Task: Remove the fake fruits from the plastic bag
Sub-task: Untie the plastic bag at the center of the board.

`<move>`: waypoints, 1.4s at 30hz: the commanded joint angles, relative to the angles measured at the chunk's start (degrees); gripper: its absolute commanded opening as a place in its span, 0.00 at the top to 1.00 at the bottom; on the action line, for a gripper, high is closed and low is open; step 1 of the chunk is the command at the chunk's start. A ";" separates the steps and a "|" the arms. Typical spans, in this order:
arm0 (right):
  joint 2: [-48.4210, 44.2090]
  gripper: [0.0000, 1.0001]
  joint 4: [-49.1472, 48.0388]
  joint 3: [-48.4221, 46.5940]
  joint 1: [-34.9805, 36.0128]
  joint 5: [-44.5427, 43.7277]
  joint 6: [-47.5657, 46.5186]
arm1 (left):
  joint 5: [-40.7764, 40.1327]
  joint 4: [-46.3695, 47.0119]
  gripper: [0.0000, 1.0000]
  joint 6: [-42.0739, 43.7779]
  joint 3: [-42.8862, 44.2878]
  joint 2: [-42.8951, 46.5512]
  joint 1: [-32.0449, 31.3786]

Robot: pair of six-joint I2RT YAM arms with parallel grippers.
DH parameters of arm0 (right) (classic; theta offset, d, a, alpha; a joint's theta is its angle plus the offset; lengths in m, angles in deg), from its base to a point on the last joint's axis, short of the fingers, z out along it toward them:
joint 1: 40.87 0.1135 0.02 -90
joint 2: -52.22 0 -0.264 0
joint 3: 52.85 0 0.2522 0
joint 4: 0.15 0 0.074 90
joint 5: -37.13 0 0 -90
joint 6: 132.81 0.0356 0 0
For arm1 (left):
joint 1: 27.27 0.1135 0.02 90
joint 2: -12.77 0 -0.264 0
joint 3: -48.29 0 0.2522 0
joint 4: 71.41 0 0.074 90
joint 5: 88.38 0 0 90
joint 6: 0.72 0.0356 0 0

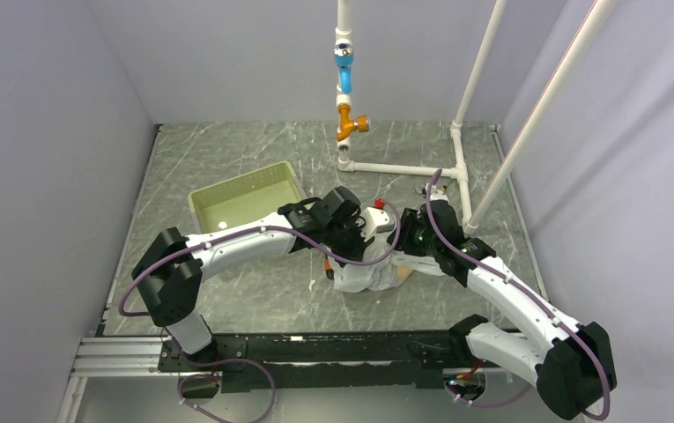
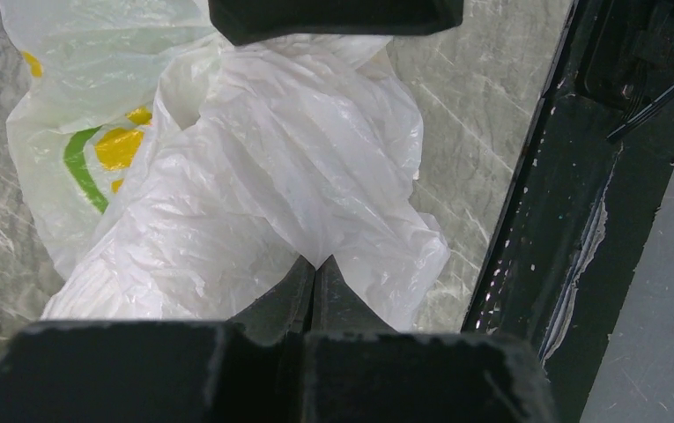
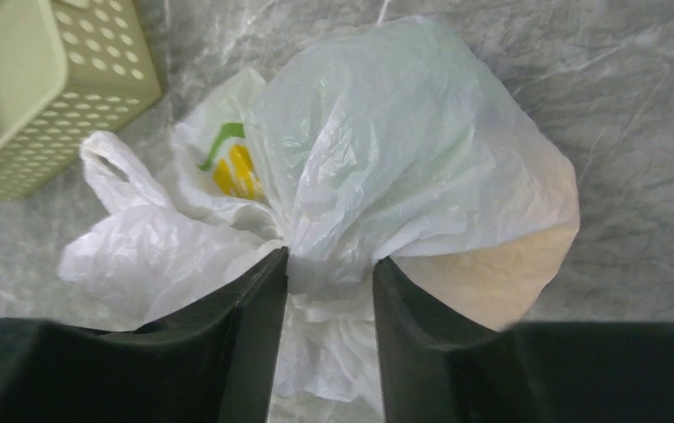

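You have both pincers on thin film: the left gripper (image 2: 315, 264) is pressed together on a fold, and the right gripper (image 3: 330, 264) is closing on a bunched neck. Pull apart hard and the plastic bag (image 1: 361, 278) may tear, or cinch shut on the fake fruits (image 3: 500, 273). It sits mid-table near the basket (image 1: 245, 198) — crinkled, translucent white, 1 pale yellow bulge showing.

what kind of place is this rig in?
Likely a lab test cell: plain grey walls box in the table, a white pipe frame stands at the back, a mounting rail lines the near edge.
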 commanded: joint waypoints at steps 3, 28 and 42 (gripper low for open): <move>-3.55 0.84 -4.14 1.22 -1.20 -0.85 0.19 | -1.18 -0.68 1.00 1.98 2.16 1.20 -0.44; -9.27 1.00 -10.16 4.53 -4.54 9.86 -0.74 | -23.60 7.19 1.00 -38.40 -26.83 22.77 0.44; -11.71 1.00 -10.12 4.74 -4.58 22.20 -3.65 | -17.67 3.42 0.34 -43.39 -24.22 31.56 -0.32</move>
